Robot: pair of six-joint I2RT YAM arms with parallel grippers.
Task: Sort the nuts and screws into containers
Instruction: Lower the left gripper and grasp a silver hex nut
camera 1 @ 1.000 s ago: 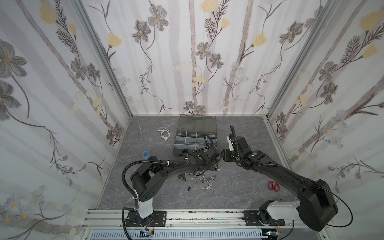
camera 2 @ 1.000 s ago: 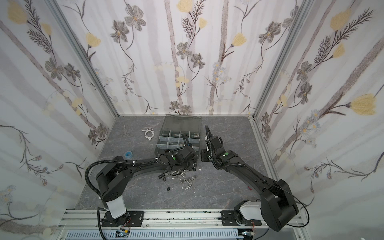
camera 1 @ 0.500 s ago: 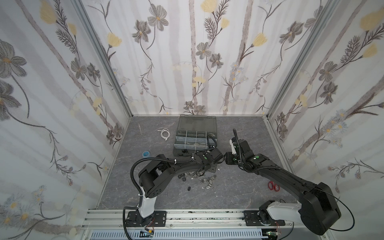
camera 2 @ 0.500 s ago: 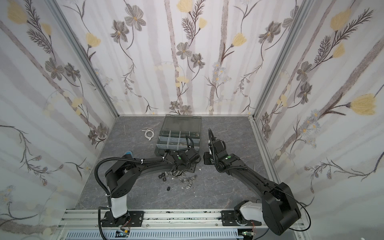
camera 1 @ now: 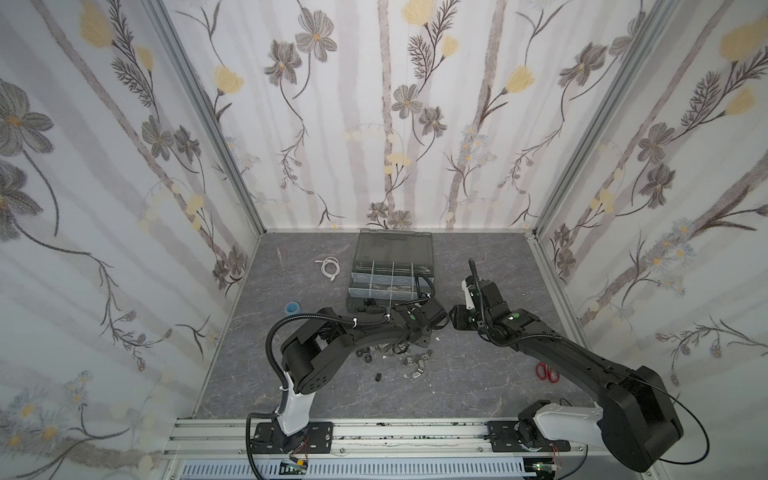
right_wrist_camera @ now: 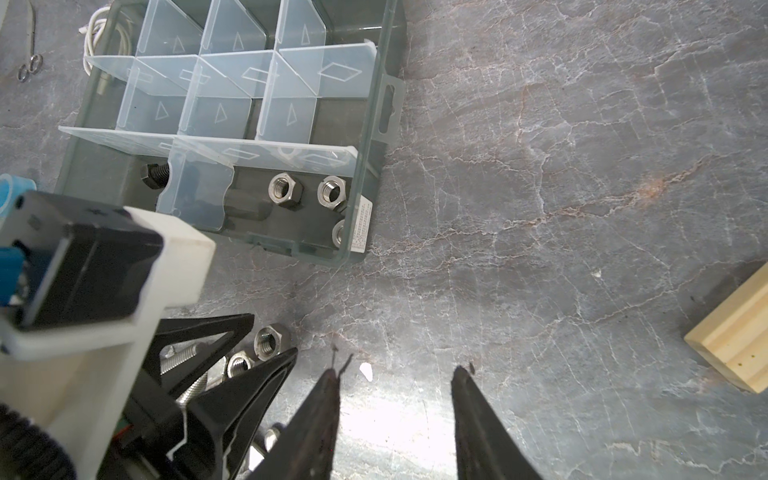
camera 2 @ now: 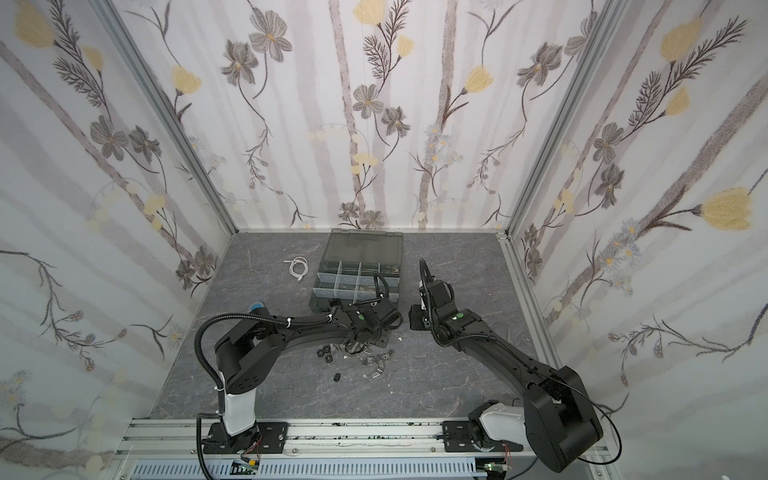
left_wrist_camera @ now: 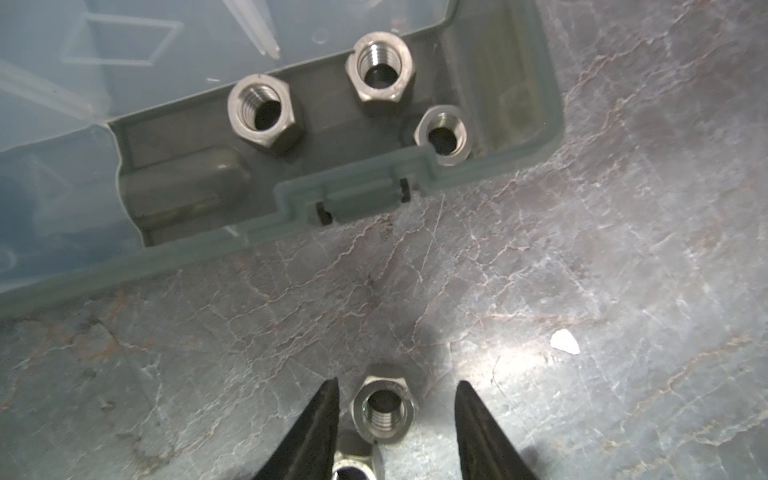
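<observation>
My left gripper [left_wrist_camera: 395, 399] stands open low over the table, its jaws on either side of a silver hex nut [left_wrist_camera: 383, 409], with a gap still showing on one side. A second nut [left_wrist_camera: 353, 467] lies right in front of it. The dark grey organizer case [camera 1: 390, 245] lies open at the back centre. Its near corner container [left_wrist_camera: 187, 195] holds three silver nuts [left_wrist_camera: 262, 114]. A black screw [right_wrist_camera: 153, 174] lies in the neighbouring container. Loose nuts and screws [camera 1: 409, 361] lie in a pile under the left arm. My right gripper [right_wrist_camera: 395, 382] is open over bare table beside the left one.
A white cable [camera 1: 330, 268] and thin metal scissors [camera 1: 282, 262] lie at the back left, and a blue tape roll [camera 1: 293, 307] left of the case. Red scissors [camera 1: 546, 372] lie under the right arm. A pale wooden block [right_wrist_camera: 735, 340] sits off to the right gripper's side.
The left gripper's jaws have narrowed around the silver nut, and the left arm's elbow has swung to the right. The right gripper has drifted slightly toward the front.
</observation>
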